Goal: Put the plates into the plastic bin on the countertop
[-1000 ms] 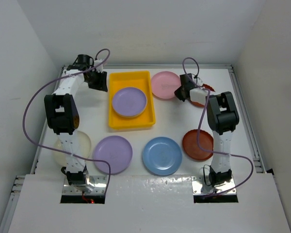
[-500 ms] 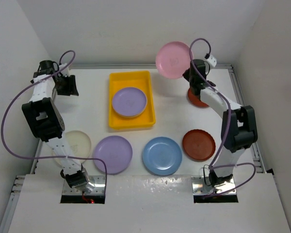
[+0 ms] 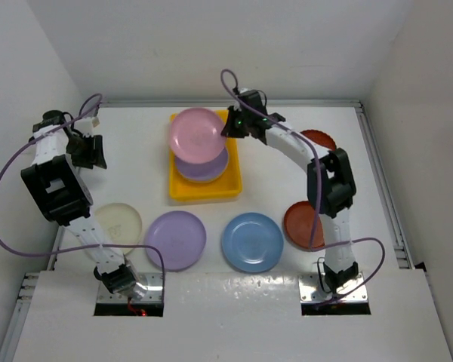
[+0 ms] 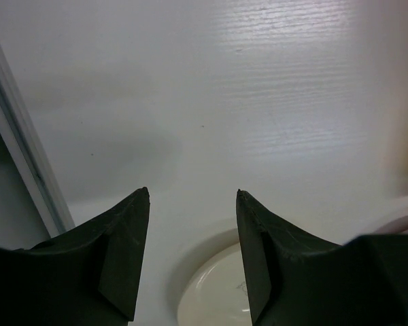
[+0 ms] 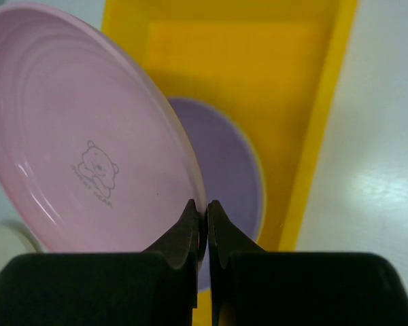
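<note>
The right gripper [image 5: 200, 210] is clamped on the rim of the pink plate [image 5: 88, 136], which hangs tilted off to one side of its fingertips. Just past the fingertips and lower down, a lilac plate [image 5: 224, 163] lies flat in the yellow bin [image 5: 313, 136]. The left gripper [image 4: 192, 197] is parted and empty. A cream plate [image 4: 217, 292] shows low between its fingers, with bare countertop [image 4: 258, 102] ahead
</note>
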